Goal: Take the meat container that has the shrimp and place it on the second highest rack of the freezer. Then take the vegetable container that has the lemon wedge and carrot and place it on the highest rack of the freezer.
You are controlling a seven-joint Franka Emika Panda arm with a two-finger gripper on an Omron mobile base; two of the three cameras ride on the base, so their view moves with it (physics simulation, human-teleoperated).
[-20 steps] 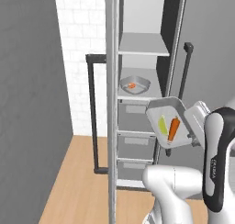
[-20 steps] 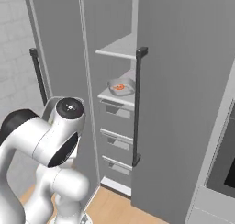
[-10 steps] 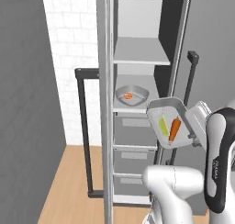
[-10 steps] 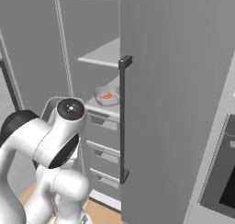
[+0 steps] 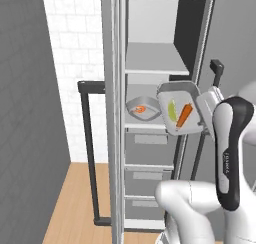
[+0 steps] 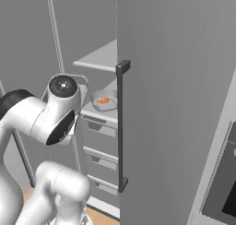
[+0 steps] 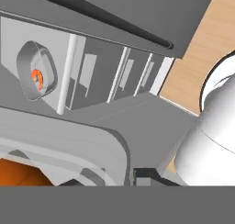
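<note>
A rendered home kitchen. The landmark is the freezer (image 5: 150,63), a tall narrow grey cabinet standing open, with flat shelves (image 5: 150,65) inside and drawers (image 5: 150,143) below them. Its door (image 6: 175,104) carries a long dark bar handle (image 6: 121,127). Left of the freezer runs a white tiled wall (image 5: 75,53), and a wood floor (image 5: 75,203) lies at its foot. To the right of the freezer door, a black-fronted wall oven (image 6: 223,182) is built into the grey cabinetry.
</note>
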